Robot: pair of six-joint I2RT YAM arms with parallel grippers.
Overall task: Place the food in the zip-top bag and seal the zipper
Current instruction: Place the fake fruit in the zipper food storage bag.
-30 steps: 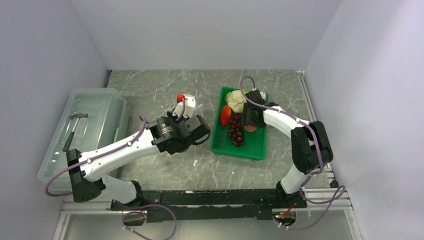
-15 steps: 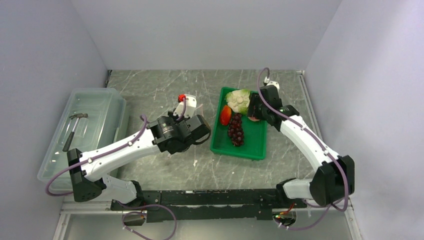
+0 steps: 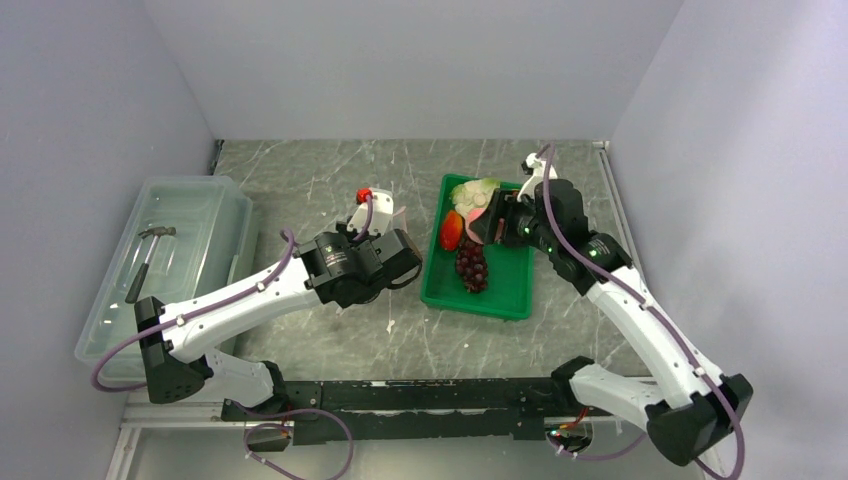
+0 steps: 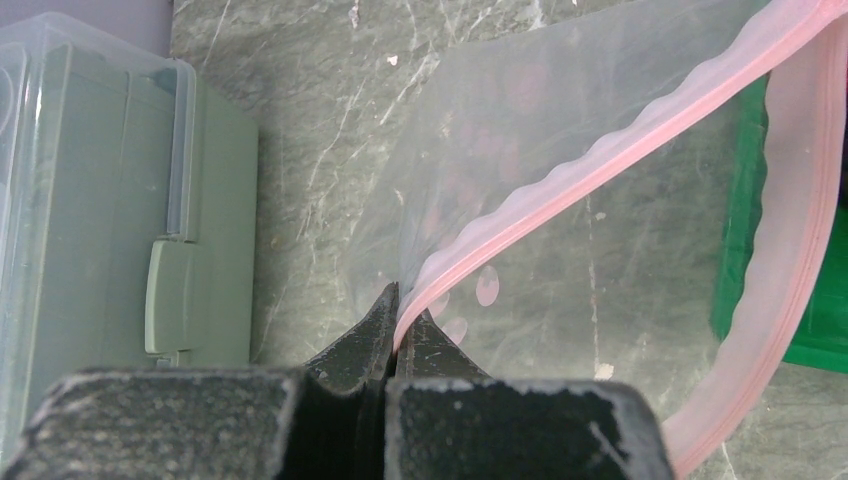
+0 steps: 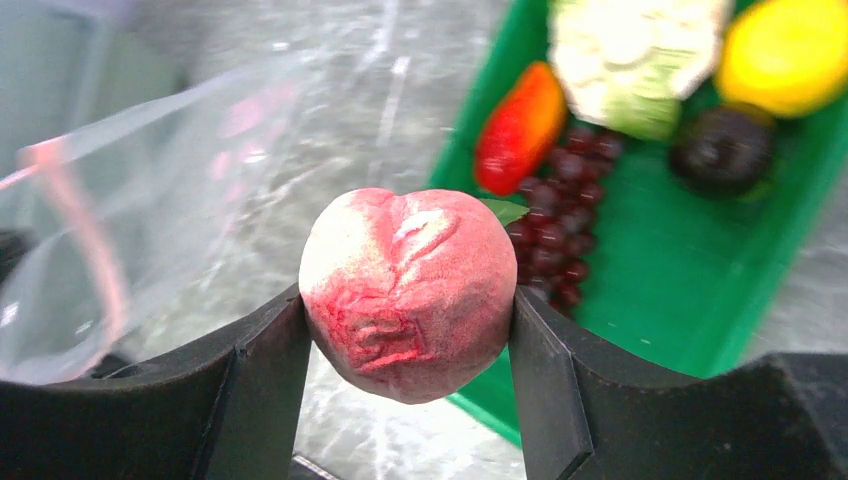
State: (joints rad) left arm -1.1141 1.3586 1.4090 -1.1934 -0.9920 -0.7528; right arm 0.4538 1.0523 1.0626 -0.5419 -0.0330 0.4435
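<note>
My right pincer (image 5: 405, 320) is clamped on the small pink piece (image 5: 405, 290), one dark finger pressed to each flank. It is a rounded, peach-like toy with a matte, grainy skin, blotched rose and cream, and a crease on its top. On the overhead camera the right arm (image 3: 620, 300) reaches from the lower right of the frame up and leftward, its wrist bent over the upper right of the green tray (image 5: 700, 270), so the piece hangs in the air.

Behind it, at upper right of the wrist view, the glossy plastic tray holds the knobbly dark purple grape bunch (image 5: 560, 230), a smooth red tapered piece (image 5: 520, 125), the pale, lumpy leafy vegetable (image 5: 630, 55), the orange-yellow fruit (image 5: 785, 50) and a dark round piece (image 5: 722, 150).

My left pincer (image 4: 397, 320) is closed tight on the zipper (image 4: 620, 150), nipping one lip of the pink strip at its end. That lip climbs, wavy, towards the upper right; the other lip curves down the right edge, so the mouth gapes. The zip-top bag (image 4: 520, 100) is thin, clear and crinkled, lying over the grey marbled table (image 3: 330, 180) just left of the tray. The left arm (image 3: 240, 300) slants from lower left to frame centre. At far left sits a translucent lidded bin (image 4: 100, 200) with a hammer (image 3: 148, 258) inside.
</note>
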